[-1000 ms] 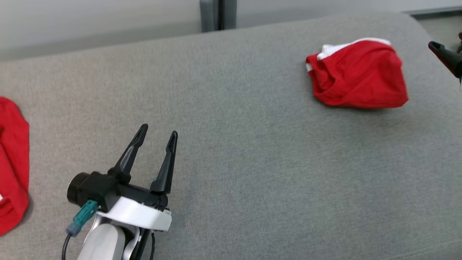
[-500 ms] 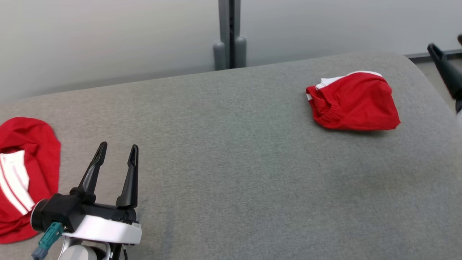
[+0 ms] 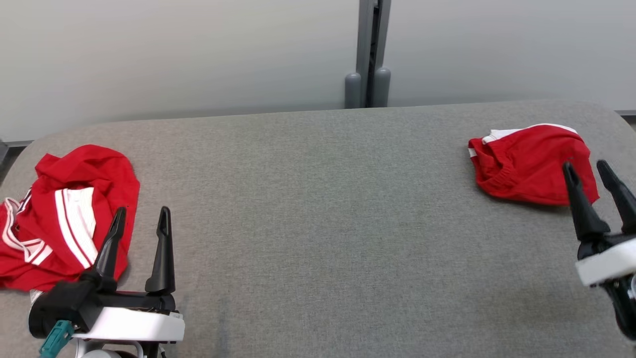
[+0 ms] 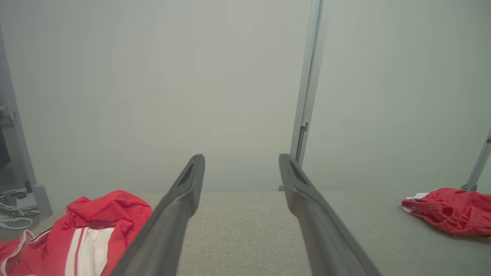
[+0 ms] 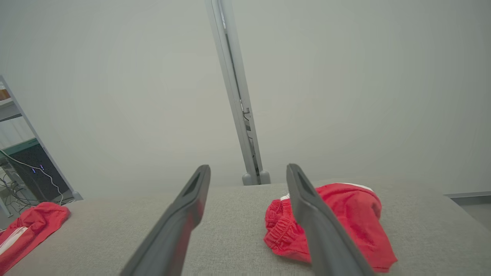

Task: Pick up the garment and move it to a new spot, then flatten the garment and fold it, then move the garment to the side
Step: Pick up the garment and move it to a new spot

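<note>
**Soft Light, Clear Pictures**

The light is bright, soft and even. The folded red cloth garment lays a thin dark shadow on the flat grey cloth-covered table. The head view is sharp. In the left wrist view the pale wall looks foggy and the long dark fingers of the left end effector look fuzzy. In the right wrist view the grey metal post leans.
</note>
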Tool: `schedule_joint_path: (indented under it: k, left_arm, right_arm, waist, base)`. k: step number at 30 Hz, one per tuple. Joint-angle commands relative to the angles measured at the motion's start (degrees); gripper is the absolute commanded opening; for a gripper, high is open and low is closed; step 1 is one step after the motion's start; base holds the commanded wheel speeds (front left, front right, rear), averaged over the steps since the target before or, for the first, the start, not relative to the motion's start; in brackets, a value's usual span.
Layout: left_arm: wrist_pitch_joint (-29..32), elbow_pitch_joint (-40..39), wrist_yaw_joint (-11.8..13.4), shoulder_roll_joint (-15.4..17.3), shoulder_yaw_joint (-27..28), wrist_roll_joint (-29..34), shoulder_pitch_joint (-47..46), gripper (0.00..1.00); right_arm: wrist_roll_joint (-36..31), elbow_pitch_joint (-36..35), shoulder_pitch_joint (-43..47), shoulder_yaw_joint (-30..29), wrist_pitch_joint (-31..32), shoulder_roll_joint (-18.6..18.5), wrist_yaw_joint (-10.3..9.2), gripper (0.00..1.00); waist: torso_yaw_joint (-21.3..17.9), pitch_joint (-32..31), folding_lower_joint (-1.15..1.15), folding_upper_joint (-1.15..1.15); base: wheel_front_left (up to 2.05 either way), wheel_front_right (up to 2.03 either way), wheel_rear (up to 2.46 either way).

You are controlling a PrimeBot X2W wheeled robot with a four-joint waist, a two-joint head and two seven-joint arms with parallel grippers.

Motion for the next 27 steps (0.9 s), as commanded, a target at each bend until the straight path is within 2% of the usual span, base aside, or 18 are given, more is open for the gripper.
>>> schedule_joint_path:
  k: [1,7,15,23,27]
  left_arm:
    - [-0.04,-0.13,0.02,-0.26,0.50,0.41,0.45,1.00]
    - [-0.03,0.40,-0.88,-1.37,1.68,2.32,1.18,1.00]
    - [-0.04,1.14,-1.48,-2.66,1.71,3.99,2.36,1.00]
    - [-0.04,1.94,-1.58,-3.05,0.54,6.84,2.89,1.00]
    - [-0.04,2.48,-1.72,-3.14,0.13,7.29,2.98,1.00]
  right_arm:
    - [-2.88,-1.42,2.11,-2.64,-0.57,1.24,0.02,1.00]
    - [-13.89,-6.96,10.30,-11.26,-0.50,10.81,0.02,1.00]
    - [-24.77,-9.76,16.27,-15.59,-0.52,18.30,0.02,1.00]
    - [-28.00,-9.92,17.05,-15.20,-0.52,21.02,0.02,1.00]
    - [-29.22,-9.86,17.20,-15.12,-0.53,20.95,0.02,1.00]
  waist:
    - [0.43,-0.09,0.00,0.00]
    - [0.84,-0.14,0.00,0.00]
    - [1.17,-0.82,0.00,0.00]
    - [1.17,-0.84,0.00,0.00]
    - [1.31,-0.74,0.00,0.00]
  base:
    - [0.00,0.00,0.00]
    - [0.00,0.00,0.00]
    - [0.00,0.00,0.00]
    - [0.00,0.00,0.00]
    - [0.00,0.00,0.00]
